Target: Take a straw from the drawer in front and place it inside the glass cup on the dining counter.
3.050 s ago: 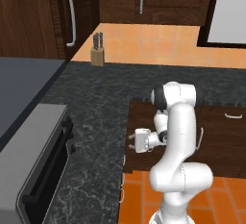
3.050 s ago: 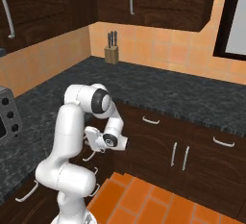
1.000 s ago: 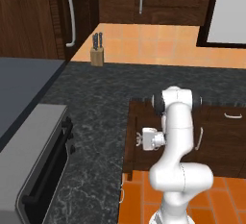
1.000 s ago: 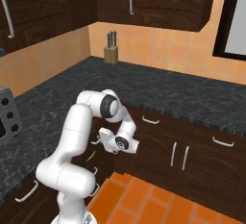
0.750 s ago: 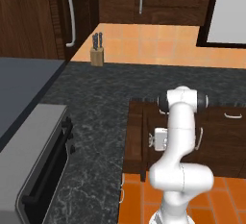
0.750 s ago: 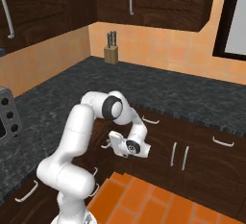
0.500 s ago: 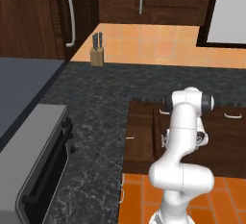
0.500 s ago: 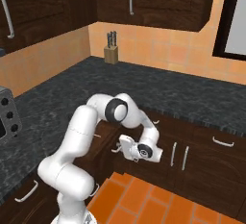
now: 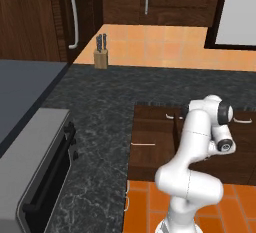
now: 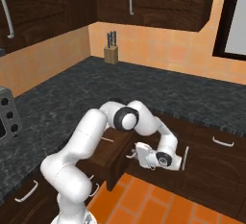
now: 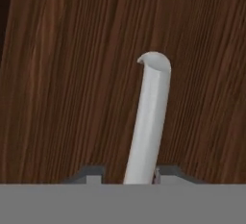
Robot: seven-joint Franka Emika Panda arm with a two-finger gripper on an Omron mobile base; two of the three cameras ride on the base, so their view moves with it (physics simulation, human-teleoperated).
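Over the last three seconds the drawer [image 10: 120, 166] came out of the cabinet run under the black speckled worktop [image 10: 62, 107]. It had been barely off its frame; by this moment it stood well proud of the neighbouring fronts, and the arm had swung out to the right with it. The base had not driven: the knife block [image 9: 100, 58] sat at the same place in the left base view throughout.

The gripper [image 10: 136, 155] was at the drawer's front, on the small curved silver handle [image 10: 130, 155]. In the hand view the handle [image 11: 149, 117] ran up between the two finger tips against the wood grain. One tip lay against it and the other seemed a little off, so I could not tell whether the gripper was clamped on the handle or merely hooked behind it.

A thin pale line [image 9: 143, 144] lay across the floor of the opened drawer [image 9: 152, 127]. I took it for the straw, though its colour was too faint to be sure.

I judged the opening step nearly done. The next steps would be letting go of the handle, coming over the drawer and reaching down for the straw, with the carry to the cup all yet to do.
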